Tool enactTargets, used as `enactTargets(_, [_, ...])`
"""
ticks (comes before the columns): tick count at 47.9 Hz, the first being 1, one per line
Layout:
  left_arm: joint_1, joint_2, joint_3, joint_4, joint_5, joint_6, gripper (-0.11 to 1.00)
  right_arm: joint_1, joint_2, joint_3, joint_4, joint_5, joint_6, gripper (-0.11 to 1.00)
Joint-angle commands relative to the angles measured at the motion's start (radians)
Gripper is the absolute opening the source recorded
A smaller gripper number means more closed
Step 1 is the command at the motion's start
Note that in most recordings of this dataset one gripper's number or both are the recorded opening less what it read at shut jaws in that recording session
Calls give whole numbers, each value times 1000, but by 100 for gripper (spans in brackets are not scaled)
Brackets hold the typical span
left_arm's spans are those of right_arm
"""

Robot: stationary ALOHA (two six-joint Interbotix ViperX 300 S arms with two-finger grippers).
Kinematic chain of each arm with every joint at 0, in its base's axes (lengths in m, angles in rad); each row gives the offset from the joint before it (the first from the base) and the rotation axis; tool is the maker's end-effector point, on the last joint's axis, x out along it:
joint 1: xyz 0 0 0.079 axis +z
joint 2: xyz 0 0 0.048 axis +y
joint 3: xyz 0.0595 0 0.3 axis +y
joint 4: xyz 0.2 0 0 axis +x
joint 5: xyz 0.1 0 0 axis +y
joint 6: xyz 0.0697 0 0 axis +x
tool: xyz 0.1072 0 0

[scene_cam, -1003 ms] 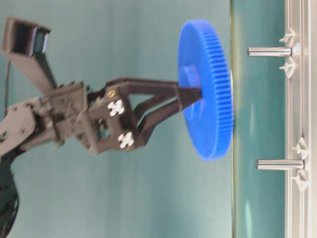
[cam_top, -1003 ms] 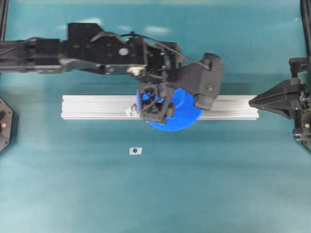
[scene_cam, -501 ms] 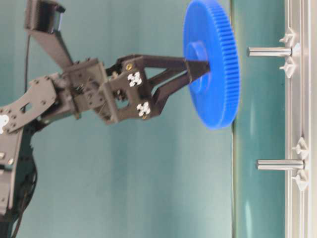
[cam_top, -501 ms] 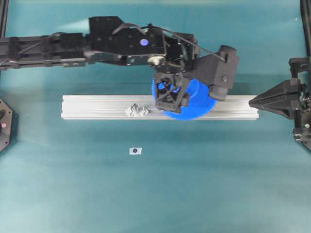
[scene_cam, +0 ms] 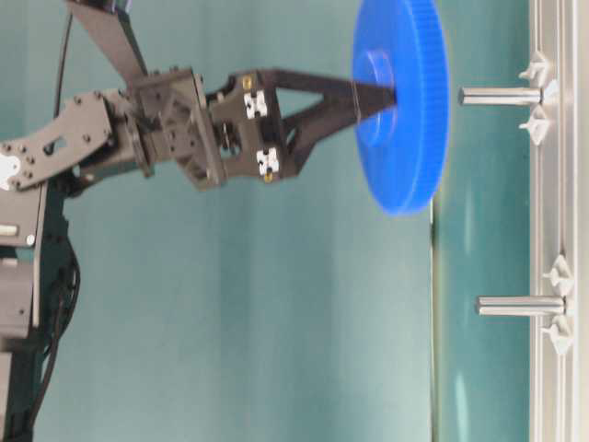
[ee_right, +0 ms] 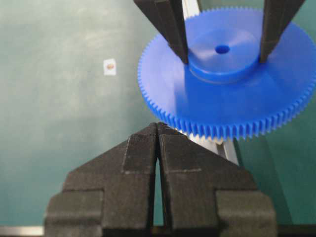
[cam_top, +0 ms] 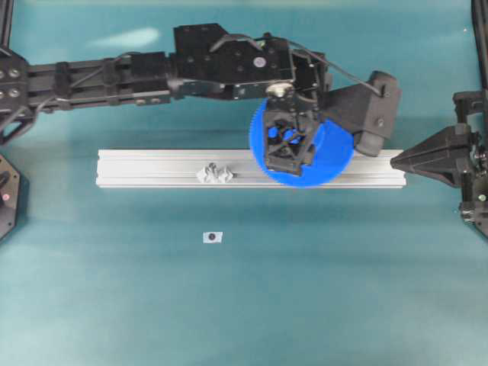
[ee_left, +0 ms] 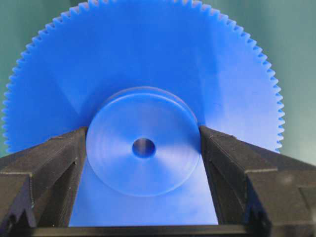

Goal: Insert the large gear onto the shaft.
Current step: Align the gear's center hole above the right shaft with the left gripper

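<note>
The large gear, bright blue with a raised hub, hangs flat above the right part of the aluminium rail. My left gripper is shut on the hub, one finger on each side. At table level the gear floats a short gap off the tip of the shaft, with the hub roughly level with it. From overhead the gear hides the shaft. My right gripper is shut and empty, its tips at the rail's right end, a short gap to the right of the gear's rim.
A second clear pin with diamond mounts stands further left on the rail. A small white marker lies on the teal mat in front of the rail. Black frame parts stand at the left and right edges.
My left arm has carried the gear rightward along the rail, away from the left pin, and nearer the rail over the other pin. The right gripper has not moved.
</note>
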Motion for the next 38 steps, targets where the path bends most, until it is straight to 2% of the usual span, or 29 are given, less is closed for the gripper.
enactTargets(1, [-2,-28,-37,-2,0,0,76,0,5,-9,2,-8,12,4])
enactTargets(38, [3,21,-32,-2,-21,-23,76,0,-6,-3,2,-5,12,4])
